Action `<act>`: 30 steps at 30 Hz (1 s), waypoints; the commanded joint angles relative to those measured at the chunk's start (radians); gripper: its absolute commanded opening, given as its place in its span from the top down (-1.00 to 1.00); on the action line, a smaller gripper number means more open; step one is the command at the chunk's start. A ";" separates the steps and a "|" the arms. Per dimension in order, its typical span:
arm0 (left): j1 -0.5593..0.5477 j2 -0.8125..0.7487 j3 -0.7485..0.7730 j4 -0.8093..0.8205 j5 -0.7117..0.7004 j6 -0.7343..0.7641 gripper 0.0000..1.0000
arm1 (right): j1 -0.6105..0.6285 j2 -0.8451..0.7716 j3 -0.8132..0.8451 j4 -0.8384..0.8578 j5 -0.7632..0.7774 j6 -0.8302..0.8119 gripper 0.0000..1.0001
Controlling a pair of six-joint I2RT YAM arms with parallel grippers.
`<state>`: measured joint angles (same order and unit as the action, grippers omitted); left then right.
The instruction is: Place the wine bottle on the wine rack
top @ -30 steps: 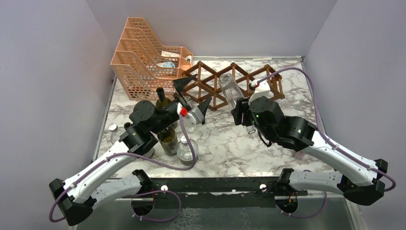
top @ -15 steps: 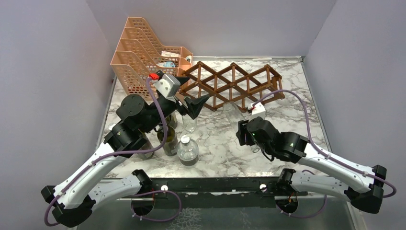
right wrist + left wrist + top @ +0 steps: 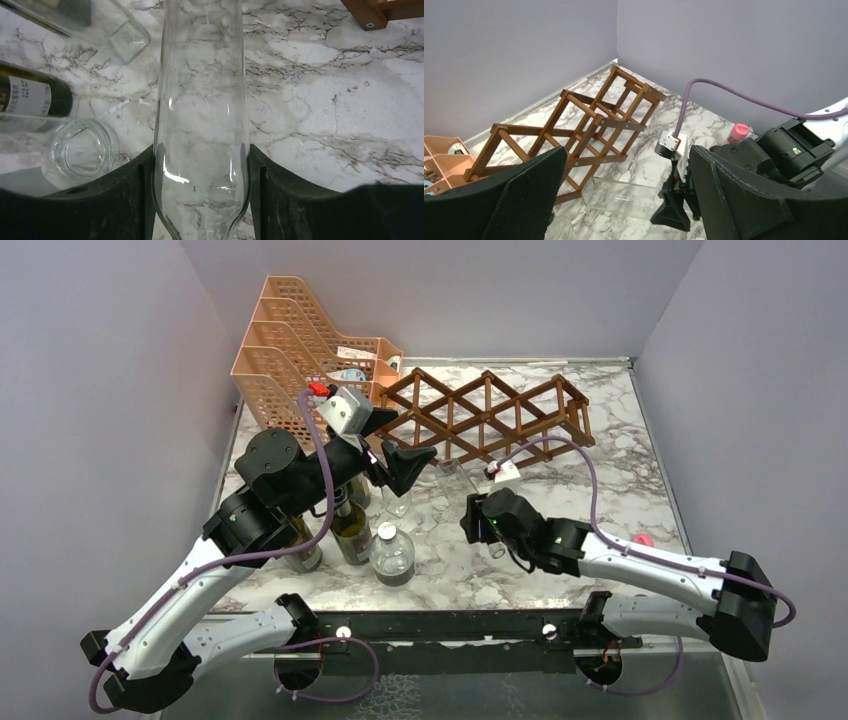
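Observation:
The reddish-brown lattice wine rack (image 3: 487, 416) stands at the back of the marble table; it also shows in the left wrist view (image 3: 589, 125). My right gripper (image 3: 482, 522) is shut on a clear empty glass wine bottle (image 3: 455, 480), held lying flat and low in front of the rack, its base pointing toward the rack. In the right wrist view the bottle (image 3: 200, 100) fills the gap of the gripper (image 3: 200, 192), with both pads against the glass. My left gripper (image 3: 399, 438) is open and empty, raised by the rack's left end, looking down on the bottle (image 3: 624, 196).
A peach perforated file tray (image 3: 300, 360) stands at the back left. A dark labelled bottle (image 3: 350, 530), a capped clear bottle (image 3: 392, 552) and other glassware (image 3: 80, 152) cluster at the near left. A pink-capped bottle (image 3: 739, 132) sits at the right.
My right gripper has drawn the clear bottle back from the rack, toward the near left and lower. My left gripper has turned almost on the spot, staying open.

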<state>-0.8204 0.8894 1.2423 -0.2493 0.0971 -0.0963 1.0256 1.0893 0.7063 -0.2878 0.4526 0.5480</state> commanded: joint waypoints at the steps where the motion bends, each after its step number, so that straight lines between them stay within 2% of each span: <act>1: -0.003 -0.010 0.019 -0.058 0.046 -0.026 -0.98 | -0.003 0.042 -0.015 0.233 0.121 0.085 0.98; 12: -0.003 -0.036 -0.005 -0.054 0.046 -0.034 -0.98 | -0.003 0.178 -0.016 0.373 0.198 0.192 0.98; 17: -0.003 0.004 0.032 -0.027 0.065 -0.030 -0.98 | -0.003 0.249 -0.006 0.422 0.228 0.276 0.98; 21: -0.003 0.008 0.029 -0.032 0.058 -0.025 -0.98 | -0.005 0.280 -0.003 0.505 0.285 0.273 0.98; 30: -0.003 -0.029 0.001 -0.030 0.054 -0.038 -0.98 | -0.034 0.379 0.065 0.533 0.313 0.281 0.98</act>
<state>-0.8204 0.8867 1.2472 -0.2970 0.1318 -0.1177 1.0016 1.4418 0.7166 0.1387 0.6807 0.7975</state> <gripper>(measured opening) 0.987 0.591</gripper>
